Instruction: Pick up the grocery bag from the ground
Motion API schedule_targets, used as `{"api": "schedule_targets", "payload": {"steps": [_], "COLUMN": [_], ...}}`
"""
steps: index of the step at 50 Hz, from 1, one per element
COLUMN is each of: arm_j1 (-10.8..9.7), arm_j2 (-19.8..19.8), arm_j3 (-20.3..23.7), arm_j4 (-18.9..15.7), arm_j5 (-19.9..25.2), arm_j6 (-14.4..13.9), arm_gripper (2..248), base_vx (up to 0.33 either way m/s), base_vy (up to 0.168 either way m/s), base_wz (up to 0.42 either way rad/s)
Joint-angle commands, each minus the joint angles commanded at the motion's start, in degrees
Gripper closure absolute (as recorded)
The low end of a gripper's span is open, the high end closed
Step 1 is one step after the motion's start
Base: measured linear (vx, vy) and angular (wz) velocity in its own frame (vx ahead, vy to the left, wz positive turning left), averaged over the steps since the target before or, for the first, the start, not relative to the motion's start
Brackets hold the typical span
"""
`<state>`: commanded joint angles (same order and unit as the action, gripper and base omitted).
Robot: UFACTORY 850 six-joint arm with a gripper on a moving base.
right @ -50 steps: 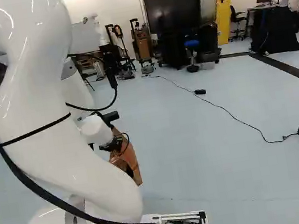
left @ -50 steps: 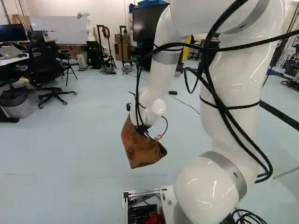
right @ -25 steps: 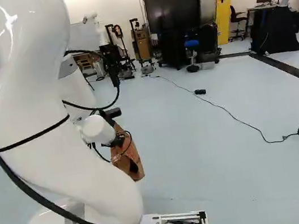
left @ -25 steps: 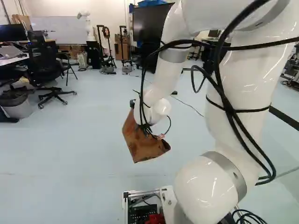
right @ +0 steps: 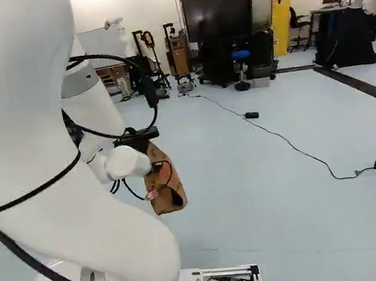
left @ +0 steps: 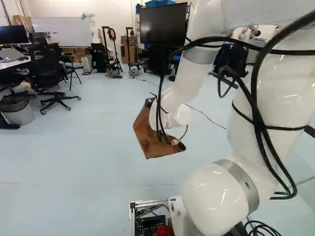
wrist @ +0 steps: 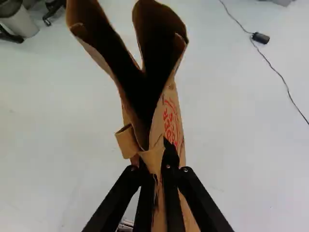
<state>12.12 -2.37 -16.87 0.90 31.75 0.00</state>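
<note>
The brown paper grocery bag (wrist: 171, 116) is in the air above the pale floor (right: 257, 208), tilted in the left base view, its mouth gaping ahead of the gripper (right: 156, 168), whose two fingers are clamped on it. Red print marks one side. Farther out, a black cable (right: 273, 133) with a small black box (right: 251, 115) lies on the floor, and a bin (left: 18, 113) stands near an office chair (left: 47, 73).

One glossy white arm (left: 283, 88): black cables (left: 254, 86), black strap (left: 285, 128), grey band (left: 245, 182) at two o'clock on round lowest joint (left: 212, 194), left base view.
</note>
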Motion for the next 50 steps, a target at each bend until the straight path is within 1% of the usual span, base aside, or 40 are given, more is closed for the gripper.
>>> {"api": "schedule_targets", "payload": {"steps": [13, 25, 37, 50], "arm_j1": [-3.74, -6.63, -8.91, -10.72], "arm_j2": [5.68, 10.05, 13.51, 16.24], "arm_j3": [3.67, 6.50, 8.73, 10.50], "arm_j4": [-0.28, -0.49, -0.66, -0.79], "arm_j5": [5.64, 9.98, 13.42, 16.13], "arm_j6": [0.00, 0.00, 0.00, 0.00], "arm_gripper": [228, 228, 228, 228], "base_vx": [0.000, 0.000, 0.000, 0.000], "base_vy": [0.000, 0.000, 0.000, 0.000], "base_wz": [0.000, 0.000, 0.000, 0.000]}}
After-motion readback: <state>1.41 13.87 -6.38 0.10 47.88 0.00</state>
